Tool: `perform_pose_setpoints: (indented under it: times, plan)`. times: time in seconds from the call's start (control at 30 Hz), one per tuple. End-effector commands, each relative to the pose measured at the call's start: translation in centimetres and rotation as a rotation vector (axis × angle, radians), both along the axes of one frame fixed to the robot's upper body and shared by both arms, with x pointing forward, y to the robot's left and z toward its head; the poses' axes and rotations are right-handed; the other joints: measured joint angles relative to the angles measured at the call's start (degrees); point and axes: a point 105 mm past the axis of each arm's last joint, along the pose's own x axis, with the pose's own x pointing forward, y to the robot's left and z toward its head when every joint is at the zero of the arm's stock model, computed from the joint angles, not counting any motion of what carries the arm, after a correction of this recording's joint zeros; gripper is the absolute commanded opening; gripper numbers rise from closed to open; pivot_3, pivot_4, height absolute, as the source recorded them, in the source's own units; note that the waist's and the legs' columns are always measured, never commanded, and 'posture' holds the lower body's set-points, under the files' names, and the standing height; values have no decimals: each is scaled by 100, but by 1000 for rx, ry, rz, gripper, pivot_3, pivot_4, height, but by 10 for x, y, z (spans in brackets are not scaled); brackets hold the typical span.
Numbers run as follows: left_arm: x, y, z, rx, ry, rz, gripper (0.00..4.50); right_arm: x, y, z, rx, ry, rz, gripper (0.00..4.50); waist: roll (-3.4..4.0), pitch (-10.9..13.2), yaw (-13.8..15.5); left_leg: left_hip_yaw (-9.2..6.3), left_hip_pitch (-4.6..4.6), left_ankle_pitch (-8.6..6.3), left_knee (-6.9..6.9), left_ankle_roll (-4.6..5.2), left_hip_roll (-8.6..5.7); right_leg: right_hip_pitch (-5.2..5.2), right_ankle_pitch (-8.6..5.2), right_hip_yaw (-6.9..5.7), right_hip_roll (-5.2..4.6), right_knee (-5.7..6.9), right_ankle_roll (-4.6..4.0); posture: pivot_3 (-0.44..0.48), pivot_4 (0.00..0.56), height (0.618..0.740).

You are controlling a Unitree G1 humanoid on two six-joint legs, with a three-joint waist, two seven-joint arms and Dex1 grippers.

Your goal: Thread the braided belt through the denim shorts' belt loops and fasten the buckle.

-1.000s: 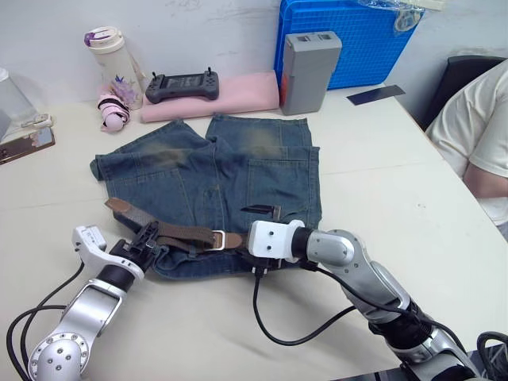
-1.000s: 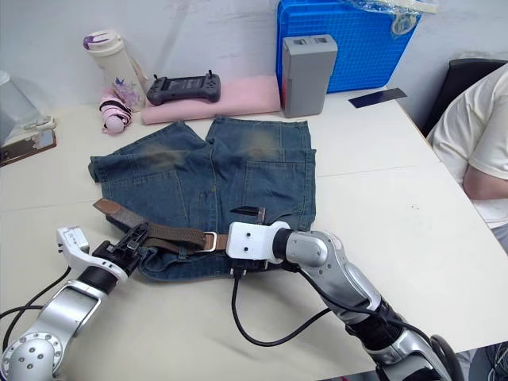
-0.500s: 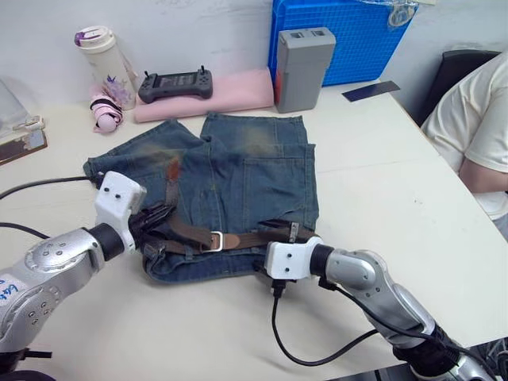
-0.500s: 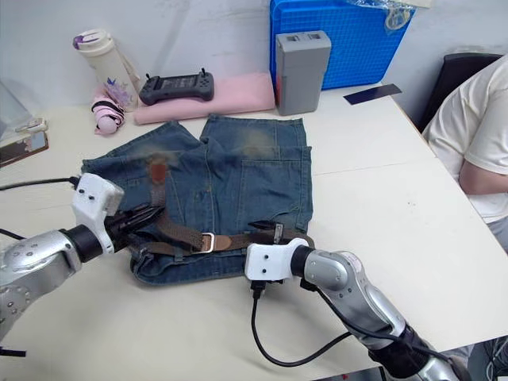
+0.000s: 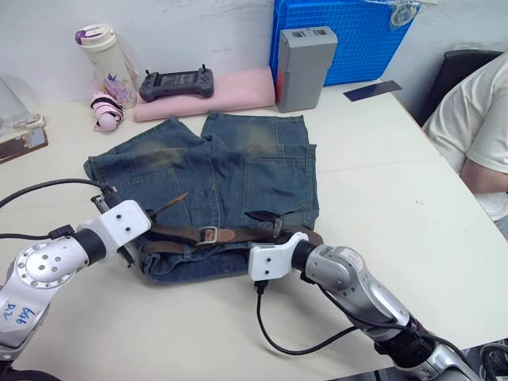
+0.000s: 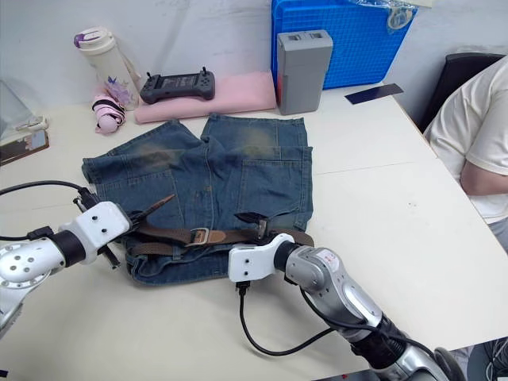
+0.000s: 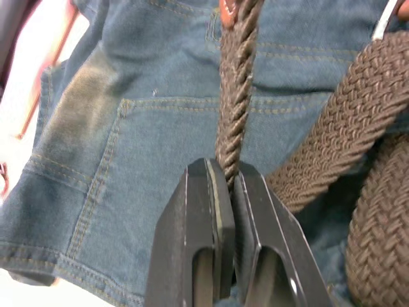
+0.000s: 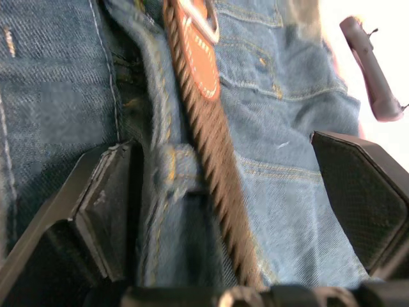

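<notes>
left wrist view – left gripper (image 7: pixel 229 182) clamped tight on the braided belt (image 5: pixel 238 235), which lies along the denim shorts (image 5: pixel 214 171) waistband near the bench's front edge. right gripper (image 8: pixel 217 185) spread wide around it.

Left arm: you have it reaching in from your left, forearm low over the tabletop (image 5: pixel 381 182), wrist turned inward toward the right arm.
Left gripper (image 7: pixel 227 182): your two black fingers are pressed together, clamped on a strand of the braided belt (image 5: pixel 186 235).
Right arm: you have it bent at the elbow, forearm angled across toward the left, wrist low at the near edge of the denim shorts (image 5: pixel 230 171).
Right gripper (image 8: pixel 220 211): your fingers are spread wide apart, straddling the braided belt and the waistband without pinching either.
</notes>
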Motion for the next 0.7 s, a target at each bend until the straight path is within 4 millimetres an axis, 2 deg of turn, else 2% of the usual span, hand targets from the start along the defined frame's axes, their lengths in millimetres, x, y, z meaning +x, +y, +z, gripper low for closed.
perform_pose_setpoints:
  times: [0.03, 0.17, 0.2, 0.3, 0.53, 0.7]
  plan:
    - [-2, 3, 5, 66, -48, -18, 26, 2, 11, -6, -17, -20, 14, 4500, -1, 0, -15, 0, 0, 0, 3, 0, 0, 0, 0, 0, 0, 1, 0, 0, 150, 676]
    - [-6, 2, -4, 94, -18, -42, 26, 5, 21, -4, -16, -38, 30, 4500, -1, 0, -30, 1, -1, 0, 11, 0, -2, 0, 0, 0, 0, 7, 0, 0, 150, 676]
    - [-6, 1, -5, 103, -15, -48, 8, 5, 23, -3, -15, -43, 35, 4240, -2, -1, -31, 1, -2, 0, 13, 0, -2, 0, 0, 0, 0, 8, 0, 0, 150, 676]
    - [-6, 2, -7, 129, 1, -54, 0, 6, 27, -2, -16, -57, 47, 3256, -2, -1, -31, -1, -7, 0, 18, 0, -2, -3, 0, -1, 0, 11, -1, 0, 150, 676]
    - [-8, 0, -16, 197, 67, -86, 0, 10, 28, 4, 1, -97, 43, 79, -2, -1, -75, 0, -13, -1, 29, 1, -4, -8, 0, 0, -1, 23, -1, 0, 150, 676]
    - [-5, -5, -19, 300, 86, -133, 0, 17, 28, 19, 45, -194, 0, 31, -2, -1, -99, 1, -14, -1, 34, 1, -6, -11, 0, 1, -1, 31, -1, 0, 150, 676]
